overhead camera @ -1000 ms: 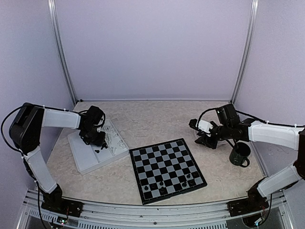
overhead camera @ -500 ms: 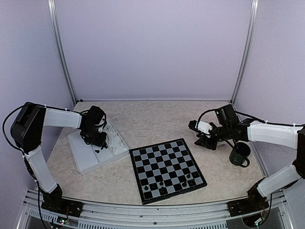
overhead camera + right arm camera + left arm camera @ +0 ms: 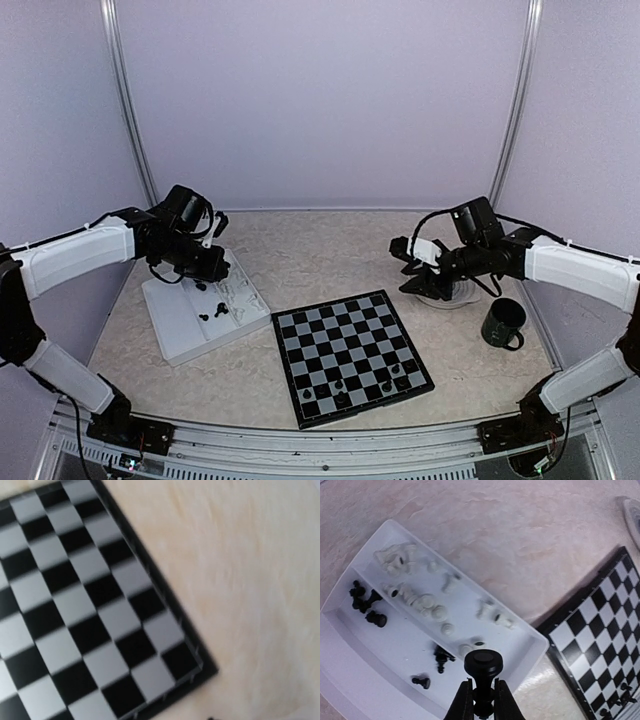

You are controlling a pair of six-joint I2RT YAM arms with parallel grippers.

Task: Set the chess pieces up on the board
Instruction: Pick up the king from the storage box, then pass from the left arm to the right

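My left gripper (image 3: 483, 700) is shut on the stem of a black chess piece (image 3: 483, 664), held above the near corner of the white tray (image 3: 395, 650). In the top view this gripper (image 3: 208, 268) hangs over the tray (image 3: 175, 345). Loose white chess pieces (image 3: 420, 599) and a few black ones (image 3: 366, 602) lie in the tray. The board (image 3: 330, 340) lies at the centre front with several black pieces (image 3: 340, 390) along its near edge. My right gripper (image 3: 408, 268) hovers right of the board's far corner. The blurred right wrist view shows the board (image 3: 75, 605) and bare table top, no fingers.
A round grey plate (image 3: 455, 293) lies under the right arm's wrist. A dark green mug (image 3: 503, 323) stands to the right of the board. The tray sits at an angle just left of the board's far-left corner (image 3: 555, 625).
My left gripper has closed on a black piece and lifted it out of the tray as the arm swung up. The right arm has shifted slightly left and up.
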